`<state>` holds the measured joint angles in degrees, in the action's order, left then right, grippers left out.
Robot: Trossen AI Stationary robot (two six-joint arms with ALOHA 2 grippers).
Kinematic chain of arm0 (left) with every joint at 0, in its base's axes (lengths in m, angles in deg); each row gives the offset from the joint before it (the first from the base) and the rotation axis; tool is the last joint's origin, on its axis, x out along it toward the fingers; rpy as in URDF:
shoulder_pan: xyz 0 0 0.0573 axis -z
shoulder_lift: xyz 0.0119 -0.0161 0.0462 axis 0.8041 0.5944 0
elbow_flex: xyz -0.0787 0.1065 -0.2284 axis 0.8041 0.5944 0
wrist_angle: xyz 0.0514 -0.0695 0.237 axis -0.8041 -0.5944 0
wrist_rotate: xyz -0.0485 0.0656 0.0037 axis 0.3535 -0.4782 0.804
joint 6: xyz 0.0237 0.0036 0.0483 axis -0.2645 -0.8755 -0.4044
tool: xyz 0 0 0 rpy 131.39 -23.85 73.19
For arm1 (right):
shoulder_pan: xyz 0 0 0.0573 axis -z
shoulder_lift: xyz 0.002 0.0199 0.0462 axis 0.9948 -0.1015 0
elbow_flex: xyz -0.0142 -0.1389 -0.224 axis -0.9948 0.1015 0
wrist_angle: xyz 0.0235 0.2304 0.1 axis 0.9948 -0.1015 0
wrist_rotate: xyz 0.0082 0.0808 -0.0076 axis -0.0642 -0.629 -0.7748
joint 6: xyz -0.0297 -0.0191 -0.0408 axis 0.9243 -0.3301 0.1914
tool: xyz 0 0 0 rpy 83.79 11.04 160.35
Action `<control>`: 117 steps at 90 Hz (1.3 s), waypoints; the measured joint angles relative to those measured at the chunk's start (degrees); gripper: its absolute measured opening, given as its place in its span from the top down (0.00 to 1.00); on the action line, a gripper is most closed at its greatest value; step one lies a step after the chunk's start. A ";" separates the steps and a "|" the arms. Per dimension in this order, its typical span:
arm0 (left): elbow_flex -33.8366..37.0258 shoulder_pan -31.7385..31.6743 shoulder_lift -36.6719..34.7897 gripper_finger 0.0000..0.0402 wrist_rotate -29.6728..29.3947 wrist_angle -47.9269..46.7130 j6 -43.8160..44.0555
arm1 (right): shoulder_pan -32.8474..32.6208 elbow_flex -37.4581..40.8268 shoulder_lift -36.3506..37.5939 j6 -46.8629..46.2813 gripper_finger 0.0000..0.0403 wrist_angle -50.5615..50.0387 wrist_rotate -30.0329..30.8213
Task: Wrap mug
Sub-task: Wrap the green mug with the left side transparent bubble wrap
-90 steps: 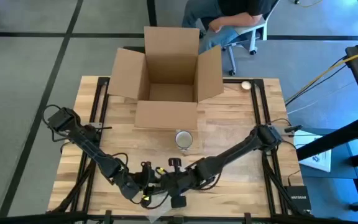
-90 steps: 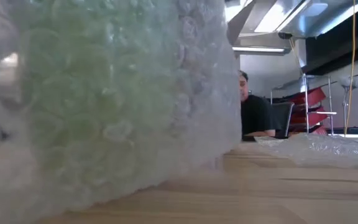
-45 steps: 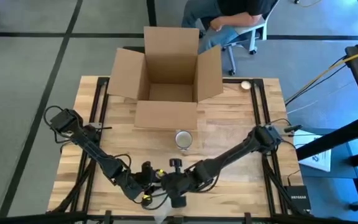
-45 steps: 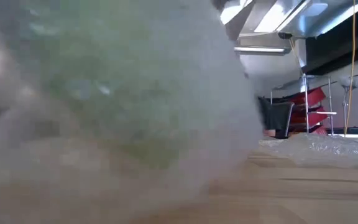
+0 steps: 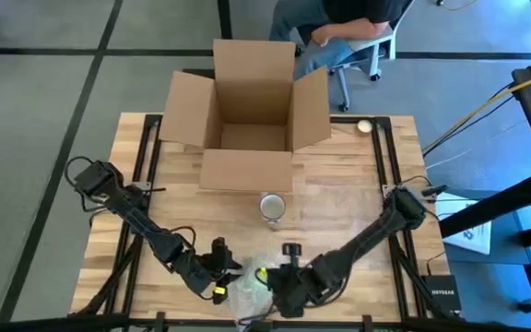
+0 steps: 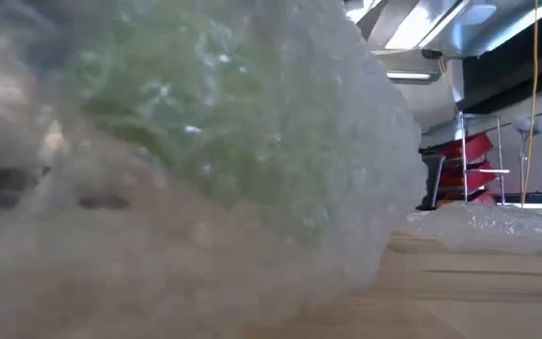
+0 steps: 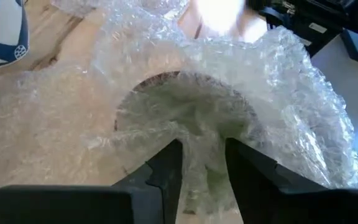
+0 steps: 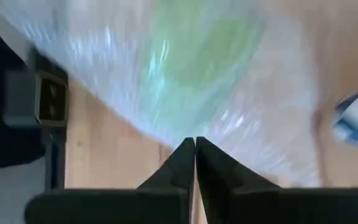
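High view is showing both grippers at the counter's (image 5: 339, 184) near edge, the left gripper (image 7: 202, 163) pinching the bubble wrap and the right gripper (image 8: 195, 163) shut on nothing, the wrap already around a green mug (image 5: 272, 207).

Wooden tabletop (image 5: 339, 184): open cardboard box (image 5: 247, 120), mug (image 5: 272, 207), bubble wrap (image 5: 247, 293), small round object (image 5: 365, 126) by far corner.

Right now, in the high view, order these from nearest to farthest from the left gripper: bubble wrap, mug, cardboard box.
From the left gripper, at the table's near edge:
1. bubble wrap, right beside it.
2. mug, mid-table.
3. cardboard box, at the far edge.
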<state>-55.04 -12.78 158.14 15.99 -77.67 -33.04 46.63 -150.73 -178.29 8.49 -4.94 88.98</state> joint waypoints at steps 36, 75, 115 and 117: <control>-0.02 -0.55 -0.02 0.74 2.80 4.99 -0.24 | 1.64 13.55 -0.76 0.07 1.00 26.03 -1.09; -0.46 -4.20 1.67 0.74 7.63 5.21 0.12 | 5.99 14.88 -6.51 4.93 1.00 35.15 -0.44; -0.06 -4.35 2.60 0.74 9.33 2.44 0.95 | 3.70 3.47 0.37 7.29 1.00 12.92 -0.68; -0.05 -4.33 2.61 0.74 9.33 2.43 0.86 | 3.65 3.46 0.43 7.39 1.00 13.03 -0.30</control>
<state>-55.08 -17.11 160.75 25.32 -75.24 -32.18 50.28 -147.27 -177.86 15.87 8.09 88.68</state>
